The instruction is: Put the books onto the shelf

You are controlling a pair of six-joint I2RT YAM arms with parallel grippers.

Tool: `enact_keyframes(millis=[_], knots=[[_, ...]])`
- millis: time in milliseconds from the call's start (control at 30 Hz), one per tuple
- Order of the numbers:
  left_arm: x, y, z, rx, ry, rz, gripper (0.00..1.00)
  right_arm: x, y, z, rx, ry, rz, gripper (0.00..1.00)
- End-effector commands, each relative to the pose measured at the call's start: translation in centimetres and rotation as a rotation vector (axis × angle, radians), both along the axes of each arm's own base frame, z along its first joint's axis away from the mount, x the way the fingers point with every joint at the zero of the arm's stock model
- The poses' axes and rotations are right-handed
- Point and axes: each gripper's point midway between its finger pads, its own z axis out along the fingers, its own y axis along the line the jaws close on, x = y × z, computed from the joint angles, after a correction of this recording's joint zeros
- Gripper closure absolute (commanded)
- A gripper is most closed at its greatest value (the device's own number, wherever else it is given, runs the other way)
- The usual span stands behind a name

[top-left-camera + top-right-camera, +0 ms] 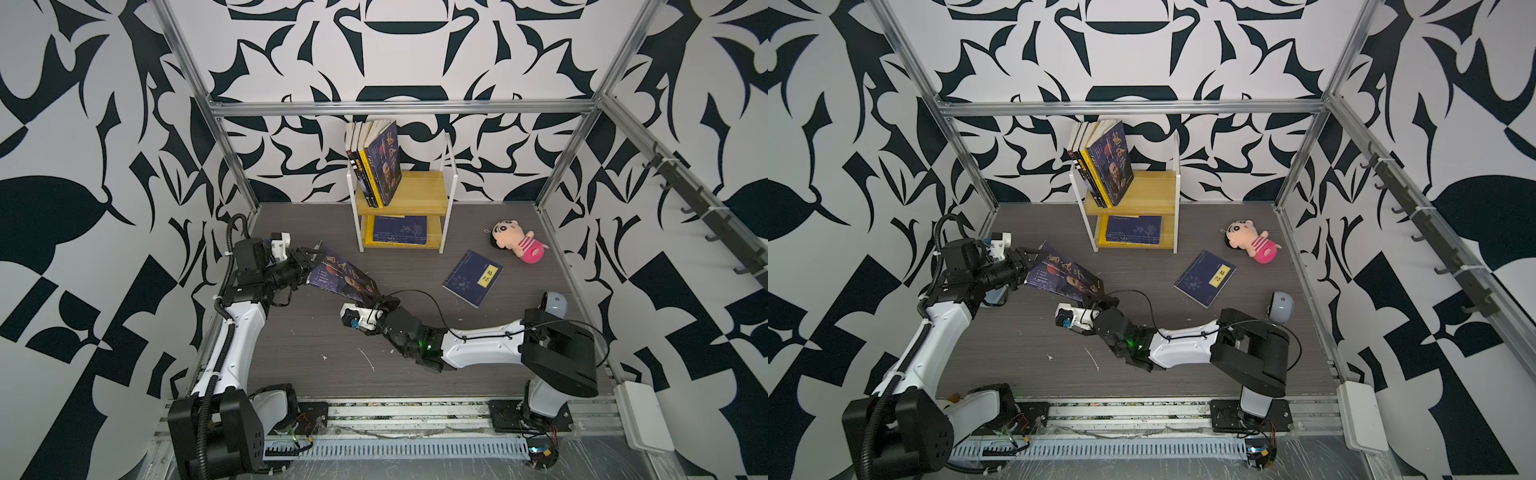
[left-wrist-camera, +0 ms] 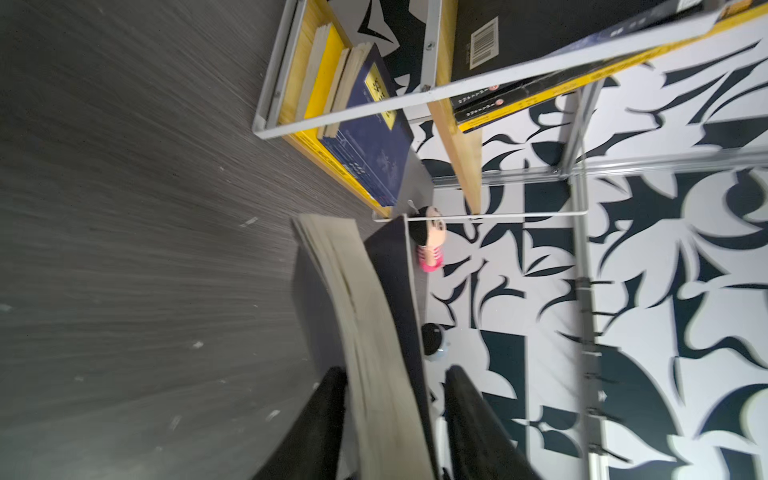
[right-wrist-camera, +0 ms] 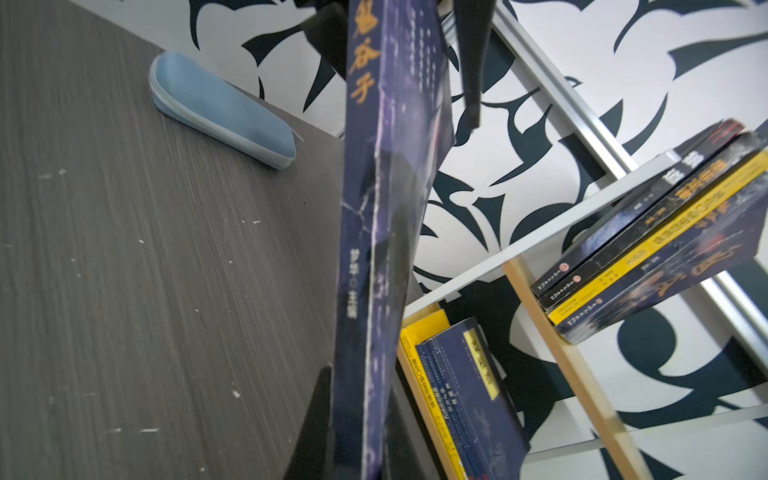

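Portrait book (image 1: 343, 278), clamped by right gripper (image 1: 372, 297), sits loosely between left gripper's (image 1: 313, 259) parted jaws, before the shelf (image 1: 419, 191).

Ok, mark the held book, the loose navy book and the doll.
held book (image 1: 343, 277), a top view, cover middle.
loose navy book (image 1: 468, 281), a top view, cover centre.
doll (image 1: 524, 245), a top view, striped body.

A robotics lab test cell is indicated: a dark wood-grain bench (image 1: 316, 374) is enclosed by an aluminium profile frame (image 1: 399, 109), and the walls (image 1: 83, 166) at 9, 12 and 3 o'clock are covered with bold black-and-white patterned sheets. A left arm (image 1: 245, 328) and a right arm (image 1: 486, 345) are mounted on a slotted rail (image 1: 407, 411) at 6 o'clock, beside a slotted cable duct (image 1: 395, 449).
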Motion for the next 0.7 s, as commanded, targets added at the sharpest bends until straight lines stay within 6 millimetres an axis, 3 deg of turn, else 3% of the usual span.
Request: enact_keyframes(millis=[0, 67, 133, 233, 300, 533, 667], knots=[[-0.2, -0.7, 0.3, -0.006, -0.017, -0.030, 0.83, -1.6, 1.8, 5.9, 0.115, -0.150, 0.070, 1.00], [-0.2, -0.6, 0.3, 0.003, -0.016, -0.026, 0.95, -1.4, 2.0, 5.4, 0.084, -0.130, 0.054, 1.00], [-0.1, -0.4, -0.1, 0.006, -0.002, -0.013, 1.00, -1.3, 2.3, 5.3, 0.068, -0.083, 0.021, 0.78], [0.0, -0.3, 0.0, 0.006, 0.000, -0.002, 1.00, -0.5, 2.7, 5.0, 0.066, 0.002, -0.073, 0.51], [0.0, -0.1, 0.0, 0.005, 0.001, 0.002, 1.00, 0.2, 3.1, 5.1, 0.061, 0.028, -0.157, 0.43], [-0.1, 0.0, -0.2, 0.009, 0.005, 0.012, 1.00, 1.7, 4.6, 5.4, 0.110, 0.104, -0.303, 0.41], [-0.1, 0.0, -0.3, 0.004, 0.010, 0.018, 1.00, 2.8, 4.2, 5.1, 0.112, 0.110, -0.370, 0.54]])
